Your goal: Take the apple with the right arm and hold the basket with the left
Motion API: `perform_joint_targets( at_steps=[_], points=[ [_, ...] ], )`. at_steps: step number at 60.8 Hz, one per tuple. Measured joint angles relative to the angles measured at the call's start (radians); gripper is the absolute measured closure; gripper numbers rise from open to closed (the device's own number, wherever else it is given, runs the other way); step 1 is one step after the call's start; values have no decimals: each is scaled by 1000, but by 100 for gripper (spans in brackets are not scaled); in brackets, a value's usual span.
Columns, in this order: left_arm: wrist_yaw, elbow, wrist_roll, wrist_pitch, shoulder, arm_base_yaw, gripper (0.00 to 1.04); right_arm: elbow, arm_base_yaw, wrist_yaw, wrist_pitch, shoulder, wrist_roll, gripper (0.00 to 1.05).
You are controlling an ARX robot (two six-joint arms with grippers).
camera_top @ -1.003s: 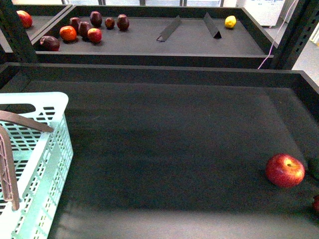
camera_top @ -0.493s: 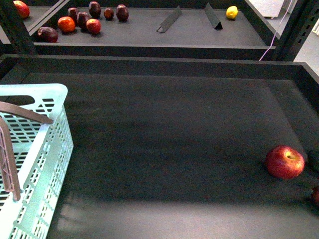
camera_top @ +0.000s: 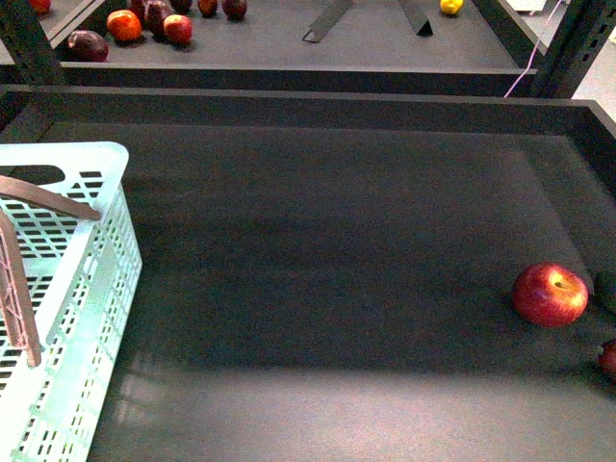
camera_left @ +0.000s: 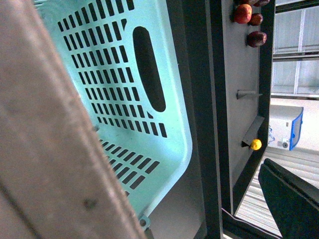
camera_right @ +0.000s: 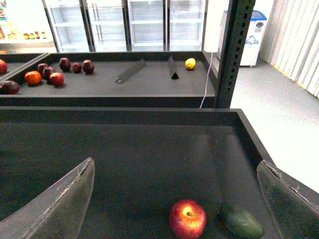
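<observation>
The red apple lies on the dark tray floor at the right, near the tray's right wall. In the right wrist view the apple sits on the floor between the lines of the two fingers, untouched. My right gripper is open and empty above it. The turquoise basket stands at the tray's left, its brown handles up. In the left wrist view the basket wall is close, and a blurred brown surface fills one side. My left gripper is open, with one dark finger showing.
A dark green fruit lies right beside the apple, and a small dark-red fruit sits at the right edge. The shelf behind holds several red and dark fruits, two dividers and a lemon. A tray wall bounds the back.
The front view has tilted downward, so everything sits higher in the frame. The apple and basket have not moved on the tray.
</observation>
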Motion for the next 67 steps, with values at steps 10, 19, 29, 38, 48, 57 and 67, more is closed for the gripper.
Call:
perform_joint_targets(
  at_steps=[10,19,29,38,48,57,67],
  points=[
    [-20,31,0,-23,23,-5,30,0,0,0,0,0,0,9],
    [-28,42,-11,-38,47,-4,57,0,0,0,0,0,0,9],
    [-22,63,-24,-48,54,-8,74,0,0,0,0,0,0,9],
    [-25,64,-22,-76,36,-21,75,0,0,0,0,0,0,9],
    [-7,64,-8,-146,-43,-69,75,0,0,0,0,0,0,9],
    [-7,64,-3,-227,-162,-144,75,0,0,0,0,0,0,9],
    [-21,90,14,-324,-237,-261,75,0,0,0,0,0,0,9]
  ],
)
